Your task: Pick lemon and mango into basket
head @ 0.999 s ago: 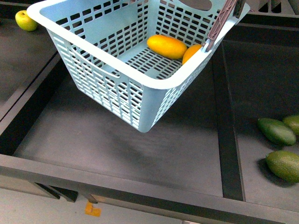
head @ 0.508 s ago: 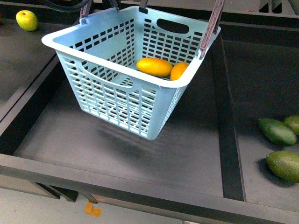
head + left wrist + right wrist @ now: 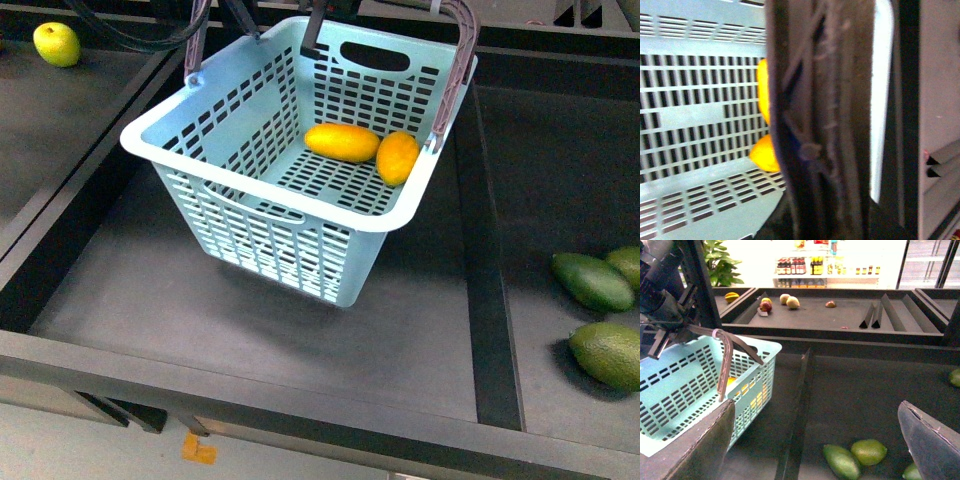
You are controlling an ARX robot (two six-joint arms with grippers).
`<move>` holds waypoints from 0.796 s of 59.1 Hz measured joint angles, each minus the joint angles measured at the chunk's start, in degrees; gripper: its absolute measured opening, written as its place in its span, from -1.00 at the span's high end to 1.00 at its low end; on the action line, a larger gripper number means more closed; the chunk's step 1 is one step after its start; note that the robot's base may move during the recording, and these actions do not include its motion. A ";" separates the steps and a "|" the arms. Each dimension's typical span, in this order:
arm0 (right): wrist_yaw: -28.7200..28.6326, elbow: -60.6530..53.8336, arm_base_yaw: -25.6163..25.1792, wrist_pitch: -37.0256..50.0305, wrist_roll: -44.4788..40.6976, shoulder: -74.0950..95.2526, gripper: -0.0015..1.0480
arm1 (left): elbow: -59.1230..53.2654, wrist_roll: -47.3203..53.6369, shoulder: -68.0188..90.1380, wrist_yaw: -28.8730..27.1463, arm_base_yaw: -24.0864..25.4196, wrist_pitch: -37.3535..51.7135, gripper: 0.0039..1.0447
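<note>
Basket: pale blue-green, slotted, tilted with its near-right corner lowest. It sits lower and further right than 0.5 s ago, and far lower than 1 s ago, when its rim ran off the top of the front view. Whether its base touches the dark counter cannot be told.

Mango: inside the basket on the far floor, lying crosswise, more fully in sight than before.

Lemon: inside the basket, touching the mango's right end, close to the right wall; earlier it was half hidden by the rim.

Handles: 2 brown swing handles raised together above the far rim.

Left gripper: seen from the right wrist, a dark assembly closed around the joined handles above the basket; the left wrist view is filled by a blurred handle.

Right gripper: well right of the basket, over the neighbouring bay, jaws spread wide and holding nothing.

Others: 3 green fruits right; 1 yellow-green apple far left, both unmoved.
</note>
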 joint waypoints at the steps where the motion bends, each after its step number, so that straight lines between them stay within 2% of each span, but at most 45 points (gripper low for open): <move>1: 0.00 0.00 0.00 0.00 0.00 0.00 -0.83 | -1.14 -0.02 -0.63 -0.02 0.11 -0.02 0.59; 10: 0.00 0.00 0.00 0.00 0.00 0.00 -0.83 | -11.37 0.02 -6.80 -0.50 1.07 3.21 0.10; 27: 0.00 0.00 0.00 0.00 0.00 0.00 -0.83 | -28.24 -0.85 -23.10 -4.74 2.03 8.33 -0.89; 40: 0.00 0.00 0.00 0.00 0.00 0.00 -0.83 | -35.28 1.66 -32.81 -7.93 1.44 2.58 -0.87; 46: 0.00 0.00 0.00 0.00 0.00 0.00 -0.83 | -35.47 2.73 -33.24 -7.98 0.90 2.82 -0.87; 47: -0.02 0.00 0.00 0.00 0.00 0.00 -0.83 | -38.27 7.17 -34.36 -8.41 0.94 7.63 -0.82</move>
